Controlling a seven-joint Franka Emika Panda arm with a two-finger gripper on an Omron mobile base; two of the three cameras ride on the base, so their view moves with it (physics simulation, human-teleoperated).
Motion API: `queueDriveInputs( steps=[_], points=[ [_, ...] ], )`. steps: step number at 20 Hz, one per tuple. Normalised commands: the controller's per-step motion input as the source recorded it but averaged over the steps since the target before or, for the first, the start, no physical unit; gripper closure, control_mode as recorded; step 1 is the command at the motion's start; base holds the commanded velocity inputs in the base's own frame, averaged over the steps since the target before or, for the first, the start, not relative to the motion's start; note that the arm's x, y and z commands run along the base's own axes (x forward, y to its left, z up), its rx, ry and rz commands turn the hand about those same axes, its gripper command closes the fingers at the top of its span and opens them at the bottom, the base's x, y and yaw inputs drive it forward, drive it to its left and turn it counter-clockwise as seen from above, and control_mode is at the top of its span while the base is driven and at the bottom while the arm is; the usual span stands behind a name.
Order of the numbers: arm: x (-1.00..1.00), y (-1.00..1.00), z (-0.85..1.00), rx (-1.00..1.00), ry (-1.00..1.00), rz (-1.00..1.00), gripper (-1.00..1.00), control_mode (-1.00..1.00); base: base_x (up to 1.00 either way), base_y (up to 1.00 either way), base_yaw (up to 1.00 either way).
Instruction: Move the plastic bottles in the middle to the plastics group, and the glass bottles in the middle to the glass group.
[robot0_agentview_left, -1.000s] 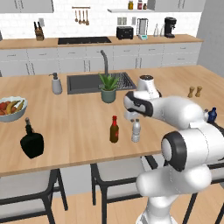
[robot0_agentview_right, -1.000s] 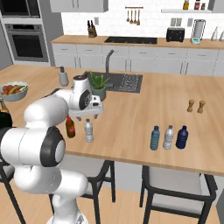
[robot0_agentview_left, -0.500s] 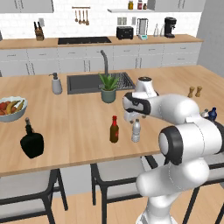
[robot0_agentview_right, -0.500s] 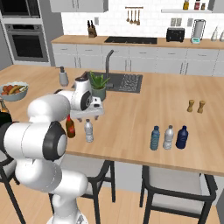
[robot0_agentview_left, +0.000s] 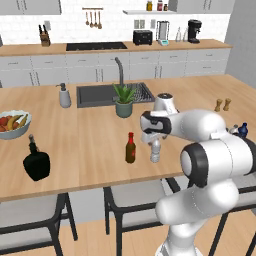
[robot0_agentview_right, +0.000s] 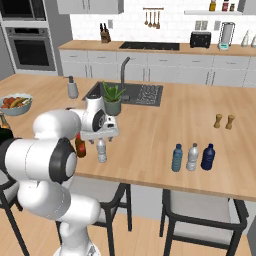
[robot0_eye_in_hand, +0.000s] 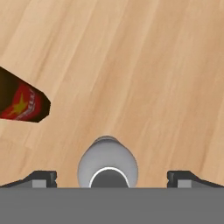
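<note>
- Dropping a touch over the last second: the white arm's two-finger gripper (robot0_eye_in_hand: 111, 178) has sunk a little lower. It stays directly above the small whitish clear plastic bottle with the white cap (robot0_agentview_left: 155, 150). Nothing on the wooden island counter (robot0_agentview_left: 90, 135) has moved.
- Jaws unchanged, spread as wide as they go, nothing held. In the hand view both dark fingertips (robot0_eye_in_hand: 41, 177) stand well clear of the bottle, one on each side.
- Meaning, as I read it: this is the final approach for a top-down grasp on the whitish bottle. Alignment looks done; descent and closing are still to come.
- Bottle look: upright, straight under the gripper, cap centred between the fingertips in the hand view. Rounded pale shoulder, translucent body, light and narrow. Likely needs a firm pinch near the neck or it tips.
- Slim dark brown glass bottle with the red cap and neck (robot0_agentview_left: 130, 148) stands just beside the gripper on its left, apart from the whitish one. It is close enough that a jaw could clip it on the way down.
- Plastics group of three small bottles (robot0_agentview_right: 192, 157) sits well off to the gripper's right, near the counter's front edge.
- Squat black glass bottle with the thin neck (robot0_agentview_left: 36, 162) is well off to the left.
</note>
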Motion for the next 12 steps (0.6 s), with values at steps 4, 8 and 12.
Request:
queueDriveInputs(
  steps=[4,8,12],
  points=[
    [0.07,0.02,-0.10,0.00,0.00,0.03,-1.00,-1.00,0.00,0.00,0.00],
    [0.04,0.06,0.00,0.01,0.00,0.09,-1.00,-1.00,0.00,0.00,0.00],
    [-0.01,0.06,-0.06,0.02,0.00,0.10,1.00,-1.00,0.00,0.00,0.00]
  ],
)
